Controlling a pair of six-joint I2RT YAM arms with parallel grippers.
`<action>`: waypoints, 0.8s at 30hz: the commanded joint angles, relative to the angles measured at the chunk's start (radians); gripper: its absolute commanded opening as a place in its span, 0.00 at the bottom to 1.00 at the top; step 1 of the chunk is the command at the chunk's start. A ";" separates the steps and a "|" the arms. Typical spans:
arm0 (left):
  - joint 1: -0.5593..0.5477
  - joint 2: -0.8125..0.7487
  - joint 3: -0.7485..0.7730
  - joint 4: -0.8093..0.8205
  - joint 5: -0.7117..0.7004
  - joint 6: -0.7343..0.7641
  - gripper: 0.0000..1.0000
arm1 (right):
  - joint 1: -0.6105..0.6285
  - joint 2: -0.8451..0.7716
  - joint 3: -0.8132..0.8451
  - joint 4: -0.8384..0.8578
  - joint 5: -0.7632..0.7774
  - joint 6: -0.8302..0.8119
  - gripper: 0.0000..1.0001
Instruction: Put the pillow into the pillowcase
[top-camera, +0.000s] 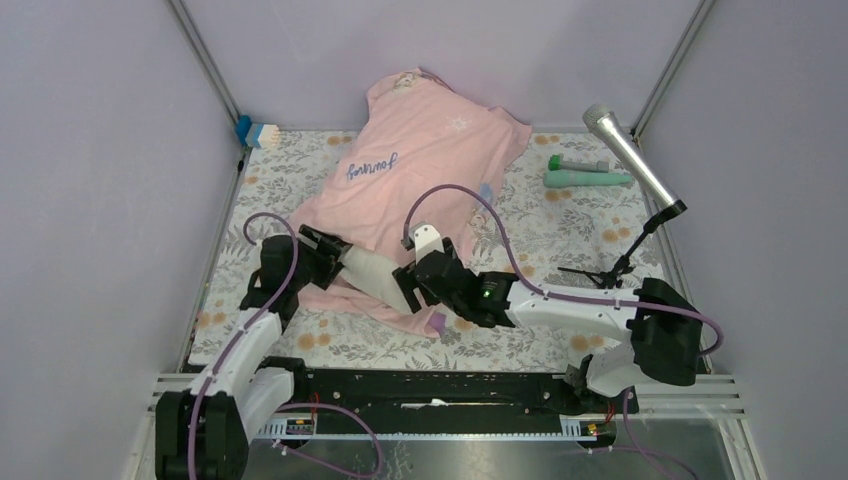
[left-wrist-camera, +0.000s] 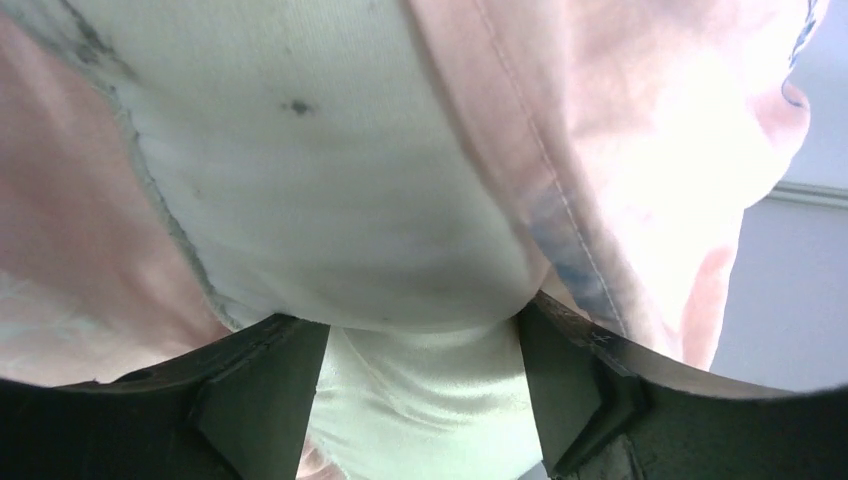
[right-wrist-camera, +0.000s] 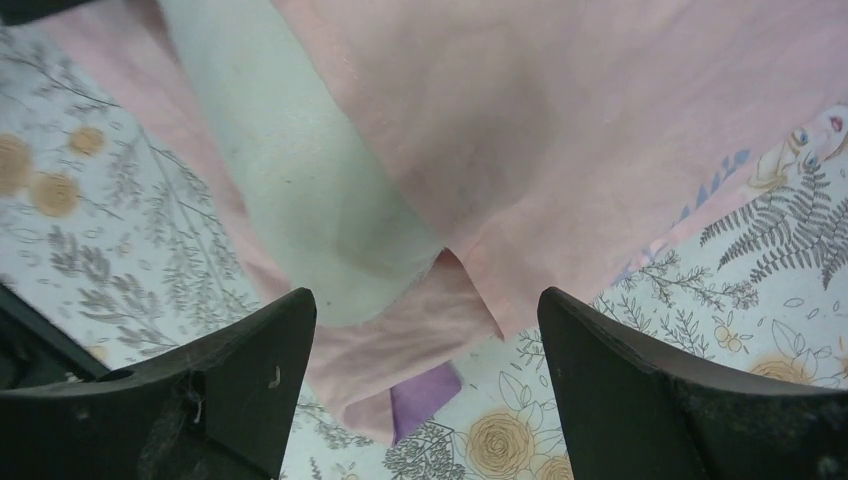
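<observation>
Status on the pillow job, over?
Left tool open over pillow end. Right tool open over pillowcase hem. Pillow mostly inside, near end sticking out. Microphone stand apart, far right.

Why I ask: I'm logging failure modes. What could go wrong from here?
The left gripper is open over only an exposed corner of the pillow, so pushing might bunch the pillowcase rather than seat the pillow. The right gripper hangs open over the hem, where both fabrics overlap, so it may pinch both layers. The right arm lies close to the stand of the microphone and could knock it.
</observation>
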 joint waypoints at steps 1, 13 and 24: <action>-0.065 -0.100 -0.007 -0.217 -0.070 0.068 0.76 | -0.004 0.011 -0.063 0.166 0.100 0.010 0.89; -0.243 -0.261 0.039 -0.408 -0.173 0.041 0.96 | -0.009 0.066 -0.135 0.292 0.069 0.052 0.87; -0.364 -0.327 0.004 -0.423 -0.230 -0.052 0.98 | -0.109 0.282 0.178 0.276 -0.071 0.135 0.77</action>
